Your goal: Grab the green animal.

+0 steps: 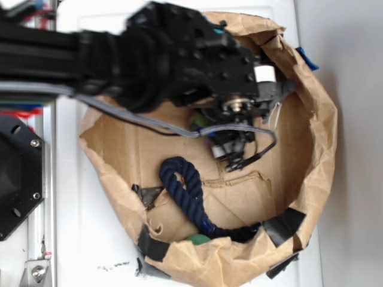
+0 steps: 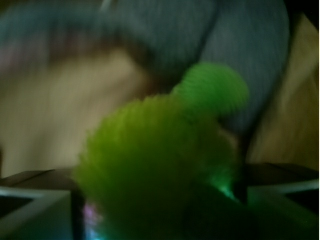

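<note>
Where brown paper (image 1: 239, 197) lines white table (image 1: 96, 227), green animal (image 2: 160, 170) against gripper (image 1: 230, 146).

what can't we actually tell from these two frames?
- Green animal: exterior view, the arm covers nearly all of it; wrist view, close, blurred, cut by the bottom edge.
- End effector: open or shut unreadable. Exterior blurred; the wrist view shows only dark corners at the bottom.
- Grey plush: wrist view, out of focus, cut by the top edge.
- Small green object under the navy rope: mostly hidden behind the paper bag rim.
</note>
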You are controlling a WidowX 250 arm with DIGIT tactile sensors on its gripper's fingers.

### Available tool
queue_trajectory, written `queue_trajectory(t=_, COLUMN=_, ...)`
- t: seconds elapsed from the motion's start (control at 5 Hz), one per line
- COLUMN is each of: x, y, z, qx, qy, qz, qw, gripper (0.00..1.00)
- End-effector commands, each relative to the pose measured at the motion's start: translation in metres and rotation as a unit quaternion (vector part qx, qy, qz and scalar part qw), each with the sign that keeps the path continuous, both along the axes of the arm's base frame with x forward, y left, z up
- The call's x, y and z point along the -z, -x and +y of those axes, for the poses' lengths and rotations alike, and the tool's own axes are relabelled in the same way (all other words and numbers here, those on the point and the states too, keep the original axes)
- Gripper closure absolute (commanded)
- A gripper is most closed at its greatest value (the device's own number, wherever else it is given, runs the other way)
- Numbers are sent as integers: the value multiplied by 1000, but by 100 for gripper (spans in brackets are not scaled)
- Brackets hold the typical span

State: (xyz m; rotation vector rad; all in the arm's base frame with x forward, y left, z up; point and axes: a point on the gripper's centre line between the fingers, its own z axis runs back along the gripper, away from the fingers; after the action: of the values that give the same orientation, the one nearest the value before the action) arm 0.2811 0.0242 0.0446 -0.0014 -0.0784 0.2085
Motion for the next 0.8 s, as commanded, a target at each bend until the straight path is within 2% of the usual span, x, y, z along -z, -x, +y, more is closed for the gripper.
queue_trajectory(t=0.0, x=-112, y=19, z=-9, qx=31, qy=25, qz=-37, qw=999, gripper=100)
queue_trajectory(t=0.2, x=-146, y=32, z=-18, qx=67, qy=27, qz=-16, qw=997, gripper=100)
queue_trajectory(t=0.6, x=-163, y=37, z=-30, qx=111, qy=10, qz=-47, qw=993, gripper=100)
